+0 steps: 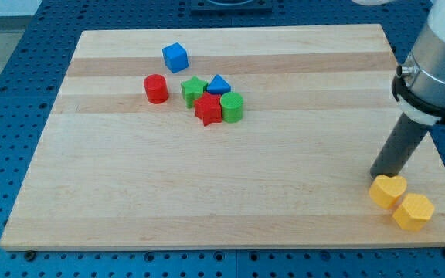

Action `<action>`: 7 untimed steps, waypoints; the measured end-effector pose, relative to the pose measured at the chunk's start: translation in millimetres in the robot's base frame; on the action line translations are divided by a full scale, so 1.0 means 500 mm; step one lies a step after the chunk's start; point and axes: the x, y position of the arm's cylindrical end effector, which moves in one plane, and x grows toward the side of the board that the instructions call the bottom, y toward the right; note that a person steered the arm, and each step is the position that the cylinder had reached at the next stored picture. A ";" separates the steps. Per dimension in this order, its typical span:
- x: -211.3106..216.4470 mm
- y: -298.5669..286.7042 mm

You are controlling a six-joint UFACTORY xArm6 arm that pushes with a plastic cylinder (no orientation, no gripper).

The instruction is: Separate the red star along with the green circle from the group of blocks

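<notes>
board: a pale wooden board (pixel 230 193) is seen lying on a blue perforated table (pixel 6 69), taking up most of the view.
rod: a straight dark rod (pixel 400 147) is seen coming down from a grey and white arm body (pixel 439 62) at the view's right edge.
tip: the tip (pixel 380 175) is set on the board at the view's lower right, just above and to the left of a yellow heart-shaped block (pixel 388 191) — touching or just short of it cannot be told.
end effector: no jaws are carried and nothing is held; only the bare rod end is shown.
yellow pair: a yellow hexagonal block (pixel 413 211) is seen just beside the heart, toward the view's bottom right.
task blocks: the red star-shaped block (pixel 208 110) and the green round block (pixel 232 107) are found side by side in the upper-left part of the board, the circle on the star's right, touching it.
cluster: a green star-shaped block (pixel 193 90) and a blue triangular block (pixel 219 84) are packed against them from above — the four form one tight group.
nearby: a red cylinder block (pixel 156 89) is placed near the group on its left; a blue cube block (pixel 174 57) is set apart above.
tip to group: the tip is well apart from the cluster, far to the view's right.
</notes>
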 end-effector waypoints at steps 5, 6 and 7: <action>-0.061 -0.028; -0.069 -0.077; -0.069 -0.099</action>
